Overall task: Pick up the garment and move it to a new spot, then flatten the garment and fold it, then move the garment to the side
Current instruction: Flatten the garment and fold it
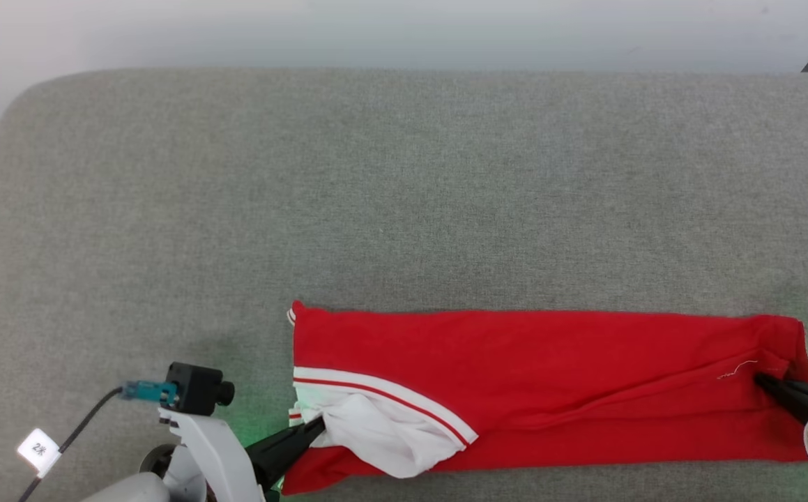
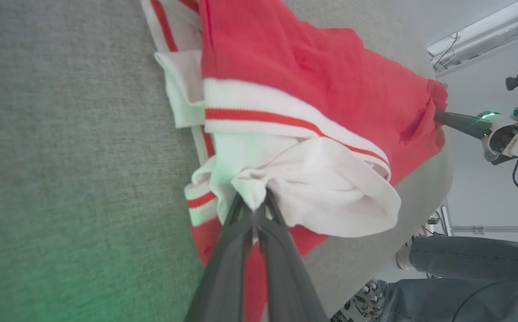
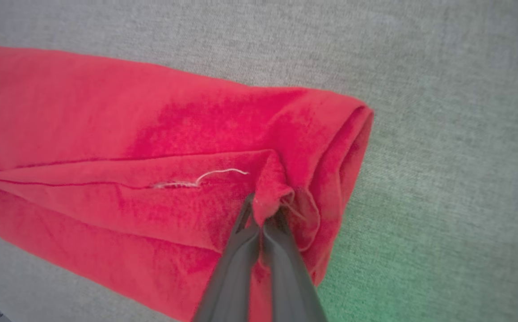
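In the head view, the garment (image 1: 550,376) is seen as a long, flat band on the near part of the grey cloth-covered tabletop (image 1: 376,174), with its long axis running left to right. Each short end is held by the arm nearest it. The left gripper (image 1: 316,427) is pinched on the white panel, and the right gripper (image 1: 759,378) is pinched on a red fold.

In the left wrist view, soft white knit is bunched between the closed fingers, next to a white-and-red striped trim band (image 2: 285,112). The red cloth runs away toward the other arm.

In the right wrist view, a puckered red ridge is clamped beside a loose pale thread (image 3: 205,178), and the layered end is softly rolled. It is judged that both ends can now be let go.
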Available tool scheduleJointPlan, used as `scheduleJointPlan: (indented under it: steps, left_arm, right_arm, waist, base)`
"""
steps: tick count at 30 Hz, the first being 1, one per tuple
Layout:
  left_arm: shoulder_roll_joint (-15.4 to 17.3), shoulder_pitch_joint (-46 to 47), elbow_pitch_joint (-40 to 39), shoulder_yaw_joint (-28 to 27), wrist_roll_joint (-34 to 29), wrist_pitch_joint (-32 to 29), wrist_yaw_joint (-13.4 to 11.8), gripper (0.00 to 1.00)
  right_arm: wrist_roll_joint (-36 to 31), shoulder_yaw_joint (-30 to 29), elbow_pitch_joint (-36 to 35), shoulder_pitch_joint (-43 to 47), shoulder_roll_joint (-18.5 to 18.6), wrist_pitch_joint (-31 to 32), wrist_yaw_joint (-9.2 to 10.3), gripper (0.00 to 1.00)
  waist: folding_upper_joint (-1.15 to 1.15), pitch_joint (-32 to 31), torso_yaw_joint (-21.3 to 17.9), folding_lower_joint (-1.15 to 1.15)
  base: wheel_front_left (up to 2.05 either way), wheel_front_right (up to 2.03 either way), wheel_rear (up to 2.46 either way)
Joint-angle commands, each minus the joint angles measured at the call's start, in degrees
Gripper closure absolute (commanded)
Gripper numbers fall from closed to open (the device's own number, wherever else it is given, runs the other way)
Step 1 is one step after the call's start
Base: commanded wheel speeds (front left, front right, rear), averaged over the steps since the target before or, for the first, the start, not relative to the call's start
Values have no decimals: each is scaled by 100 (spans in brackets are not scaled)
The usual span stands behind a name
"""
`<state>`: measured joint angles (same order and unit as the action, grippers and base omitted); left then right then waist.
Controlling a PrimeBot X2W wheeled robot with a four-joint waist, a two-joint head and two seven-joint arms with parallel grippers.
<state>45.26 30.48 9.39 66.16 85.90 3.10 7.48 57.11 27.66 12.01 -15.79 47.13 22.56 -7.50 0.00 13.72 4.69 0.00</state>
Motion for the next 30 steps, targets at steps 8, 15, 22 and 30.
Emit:
scheduleJointPlan:
  steps: [8,15,22,30]
  left_arm:
    - [-141,-55,225,-21,-17,389,-11,17]
    - [-56,-221,125,-185,35,866,-11,0]
    - [-277,-718,479,-633,-118,1190,-149,0]
    - [-948,-1652,773,-1834,-972,1198,-360,0]
  right_arm:
    - [-61,-125,121,-43,-165,-355,2,14]
    - [119,-428,188,259,-115,-523,2,0]
    - [343,-927,321,938,-225,-805,2,0]
    - [448,-1454,477,1629,-435,-915,2,0]
  waist:
    - [0,-127,-11,0]
    - [0,-447,135,0]
    - [0,-840,428,0]
    - [0,-1083,600,0]
  base:
    - [0,0,0]
    - [0,0,0]
    - [0,0,0]
    - [0,0,0]
